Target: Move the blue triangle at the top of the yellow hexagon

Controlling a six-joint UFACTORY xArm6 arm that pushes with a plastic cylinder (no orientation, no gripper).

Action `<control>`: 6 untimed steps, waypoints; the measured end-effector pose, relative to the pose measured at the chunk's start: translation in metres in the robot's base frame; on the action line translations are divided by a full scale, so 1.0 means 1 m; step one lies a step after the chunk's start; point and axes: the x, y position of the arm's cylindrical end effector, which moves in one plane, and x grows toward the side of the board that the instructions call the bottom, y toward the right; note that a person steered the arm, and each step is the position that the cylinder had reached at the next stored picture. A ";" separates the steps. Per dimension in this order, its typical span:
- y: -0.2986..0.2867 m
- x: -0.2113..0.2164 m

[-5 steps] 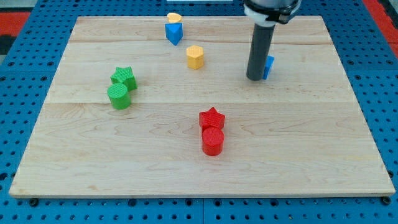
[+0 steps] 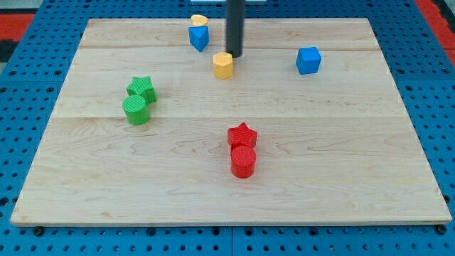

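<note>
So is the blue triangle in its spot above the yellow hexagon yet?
Nearly. The blue triangle already sits up and to the view's left of the yellow hexagon, with a yellow block just behind it. My tip rests right above the hexagon, to the triangle's right. Left to do: nudge the triangle rightwards until it lines up over the hexagon.

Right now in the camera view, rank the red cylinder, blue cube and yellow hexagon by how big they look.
1. red cylinder, though it sits nearest the view's bottom, which may enlarge it
2. blue cube
3. yellow hexagon, close to the cube, so unsure
</note>
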 end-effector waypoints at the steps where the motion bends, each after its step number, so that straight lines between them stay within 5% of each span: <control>1: -0.038 0.000; 3: -0.111 -0.034; 6: -0.041 -0.035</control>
